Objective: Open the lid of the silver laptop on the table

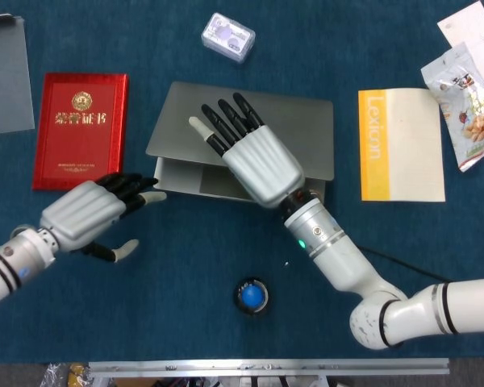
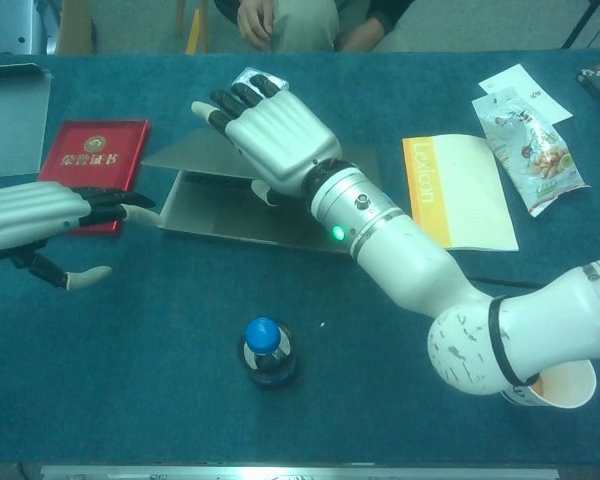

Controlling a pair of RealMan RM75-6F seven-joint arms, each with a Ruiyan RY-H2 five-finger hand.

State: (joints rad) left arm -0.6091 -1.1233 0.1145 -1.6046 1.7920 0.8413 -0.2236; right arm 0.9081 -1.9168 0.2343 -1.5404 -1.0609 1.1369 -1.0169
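Silver laptop (image 1: 306,133) sits mid-desk, lid lifted slightly off its base. Your left hand (image 1: 93,211) hovers beside the laptop's left front corner, fingers spread, holding nothing. Your right hand (image 1: 254,157) lies over the lid, fingers extended, thumb tucked under the raised front edge; Lexicon book (image 1: 402,145) lies right

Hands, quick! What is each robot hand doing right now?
Left hand: open, holding nothing, fingers reaching toward the silver laptop.
Right hand: fingers spread on the part-raised lid, thumb underneath; whether it really grips cannot be told.
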